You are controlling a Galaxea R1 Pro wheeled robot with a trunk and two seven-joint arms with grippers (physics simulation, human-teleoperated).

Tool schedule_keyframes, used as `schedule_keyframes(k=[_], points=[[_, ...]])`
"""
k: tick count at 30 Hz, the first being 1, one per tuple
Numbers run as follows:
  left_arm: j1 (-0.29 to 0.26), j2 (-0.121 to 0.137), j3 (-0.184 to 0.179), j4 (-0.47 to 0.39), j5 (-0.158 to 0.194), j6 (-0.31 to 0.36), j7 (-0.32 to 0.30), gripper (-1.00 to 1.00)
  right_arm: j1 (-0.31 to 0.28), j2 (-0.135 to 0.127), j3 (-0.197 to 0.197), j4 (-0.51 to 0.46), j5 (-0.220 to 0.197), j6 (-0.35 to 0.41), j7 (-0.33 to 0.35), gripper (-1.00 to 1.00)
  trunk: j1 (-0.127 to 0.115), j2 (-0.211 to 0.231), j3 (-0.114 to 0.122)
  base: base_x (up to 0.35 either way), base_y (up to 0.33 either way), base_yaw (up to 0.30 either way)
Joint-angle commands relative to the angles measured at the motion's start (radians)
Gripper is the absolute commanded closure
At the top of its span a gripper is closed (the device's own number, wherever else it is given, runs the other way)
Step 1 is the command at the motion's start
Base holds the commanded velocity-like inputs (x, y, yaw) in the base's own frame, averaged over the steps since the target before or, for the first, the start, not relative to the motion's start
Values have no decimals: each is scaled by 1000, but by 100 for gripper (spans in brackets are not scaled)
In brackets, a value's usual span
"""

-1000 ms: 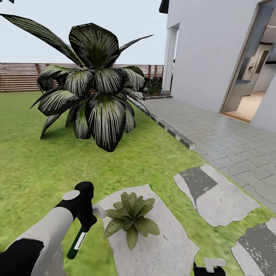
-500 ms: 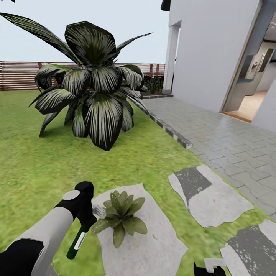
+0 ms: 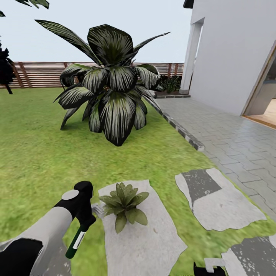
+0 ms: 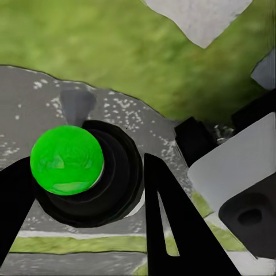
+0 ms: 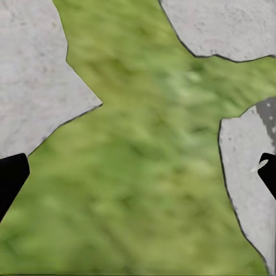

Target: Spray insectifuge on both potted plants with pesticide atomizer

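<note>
- The left gripper (image 3: 82, 218) was clamped on the atomizer (image 3: 75, 241), whose bottle hung down over the grass (image 3: 34, 161).
- A potted plant (image 3: 123, 205) sat on a stepping stone (image 3: 142, 237), just beside the atomizer's trigger head.
- The right gripper (image 5: 138, 172) stood wide open (nothing between its fingers) above grass.

The pesticide atomizer (image 3: 78, 235), dark green with a white strip, hangs tilted at 7 o'clock; 1 potted plant (image 3: 123, 203) sits on a stone beside it.
</note>
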Motion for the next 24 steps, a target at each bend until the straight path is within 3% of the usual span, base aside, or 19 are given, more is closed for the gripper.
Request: schedule_keyframes(k=[1, 8, 20, 24], points=[[-5, -1, -6, -1, -6, 10, -10, 100, 0, 0, 9, -1, -7, -1, -3, -100, -1, 0, -1, -193, -229, 278], [-26, -14, -5, -1, -3, 12, -15, 100, 0, 0, 9, -1, -6, -1, -3, -100, -1, 0, -1, -158, -228, 278], [-9, -15, -4, 5, -1, 12, -19, 100, 0, 0, 9, -1, -8, 0, -3, -100, -1, 0, -1, 204, -221, 78], [-8, -13, -2, 8, 1, 12, -19, 100, 0, 0, 9, -1, -8, 0, -3, -100, -1, 0, -1, 3, -256, 232]])
